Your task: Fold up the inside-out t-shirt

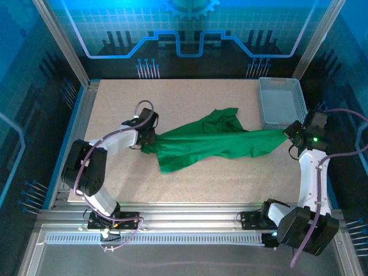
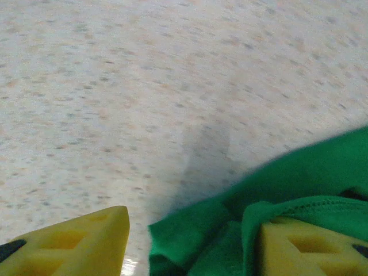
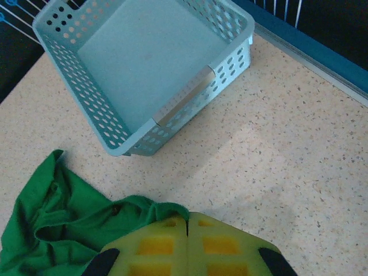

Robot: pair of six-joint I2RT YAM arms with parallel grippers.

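The inside-out t-shirt [image 1: 207,141] is bright green and lies crumpled and stretched across the middle of the table, from left to right. At its left end sits my left gripper [image 1: 144,141], low over the table. In the left wrist view its jaws stand apart [image 2: 192,241]. A fold of the t-shirt [image 2: 287,184] lies between them and drapes over the right finger [image 2: 310,247]. My right gripper [image 1: 290,135] is at the shirt's right end. Its pads are pressed together [image 3: 187,221] with an edge of the t-shirt [image 3: 52,218] pinched in the seam.
A pale blue mesh basket [image 1: 280,102] stands empty at the back right, just beyond my right gripper, and its near wall [image 3: 178,109] shows in the right wrist view. The speckled tabletop [image 1: 115,109] ends at metal rails on the left and right.
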